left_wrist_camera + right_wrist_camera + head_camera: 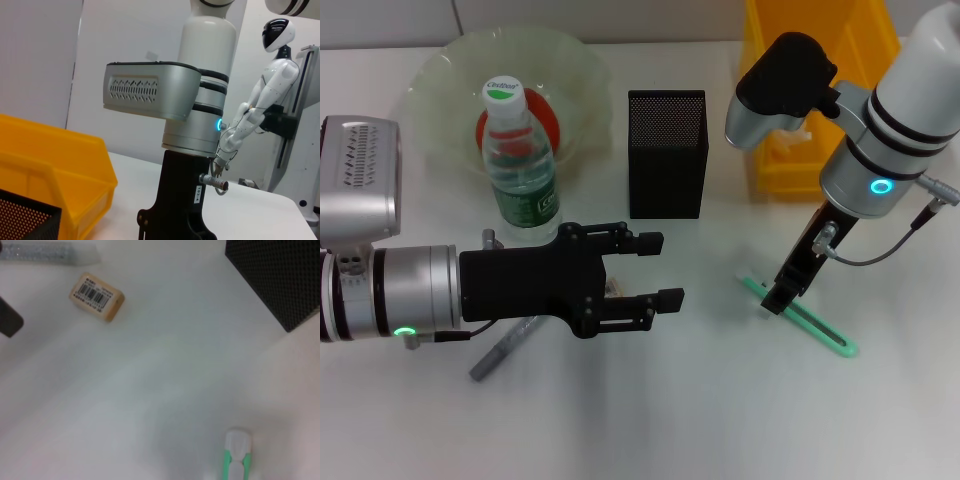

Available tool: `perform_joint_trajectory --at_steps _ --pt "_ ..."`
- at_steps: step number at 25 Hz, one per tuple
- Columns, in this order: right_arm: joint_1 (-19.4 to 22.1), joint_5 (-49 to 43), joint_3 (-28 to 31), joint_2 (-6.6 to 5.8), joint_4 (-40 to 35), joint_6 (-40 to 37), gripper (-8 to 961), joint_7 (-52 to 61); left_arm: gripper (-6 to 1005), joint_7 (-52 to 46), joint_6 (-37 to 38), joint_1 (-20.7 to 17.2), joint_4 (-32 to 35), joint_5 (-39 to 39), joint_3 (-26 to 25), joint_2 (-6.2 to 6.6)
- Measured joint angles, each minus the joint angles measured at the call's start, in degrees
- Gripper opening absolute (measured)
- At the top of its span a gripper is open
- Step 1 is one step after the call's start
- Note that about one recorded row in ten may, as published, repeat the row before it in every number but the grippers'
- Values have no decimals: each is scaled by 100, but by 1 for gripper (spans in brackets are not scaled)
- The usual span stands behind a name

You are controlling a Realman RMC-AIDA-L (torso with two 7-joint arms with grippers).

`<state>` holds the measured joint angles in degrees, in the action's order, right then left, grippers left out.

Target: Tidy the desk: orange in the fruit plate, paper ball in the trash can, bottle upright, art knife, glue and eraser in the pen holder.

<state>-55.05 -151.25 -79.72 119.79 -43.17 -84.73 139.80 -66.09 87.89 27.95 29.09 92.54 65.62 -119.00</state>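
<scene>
Right gripper [778, 300] descends on slim mint-green art knife [800, 317] lying flat on white desk [720, 420].
Its jaw state cannot be told; a shallow pinch could let the knife slip or pivot. Left gripper [655, 270] hovers spread over the eraser [96, 296].

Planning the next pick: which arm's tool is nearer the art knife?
Right. The right tool is down at the art knife, on the end nearer the pen holder. The left tool hovers well across the desk, above the eraser.
</scene>
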Motion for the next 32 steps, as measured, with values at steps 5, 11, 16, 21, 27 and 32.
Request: perform_joint_trajectory --at_steps 5,11,16,21,27,32 --pt "-28 0 -61 0 5 -2 452 18 685 0 0 0 0 0 -7 0" --pt "-45 75 -325 7 12 -3 424 88 685 7 -14 0 0 0 -23 0" --pt "-68 212 -406 9 12 -3 421 99 685 75 -19 0 -6 -3 -21 0" --pt "-74 215 -418 9 41 1 422 122 684 78 -19 -18 -9 -7 -21 0" --pt "-96 219 -421 9 149 9 403 134 684 79 -19 -37 -9 -9 -31 0" --pt "-98 220 -422 9 158 8 378 188 683 79 -17 -40 -9 -10 -32 0"
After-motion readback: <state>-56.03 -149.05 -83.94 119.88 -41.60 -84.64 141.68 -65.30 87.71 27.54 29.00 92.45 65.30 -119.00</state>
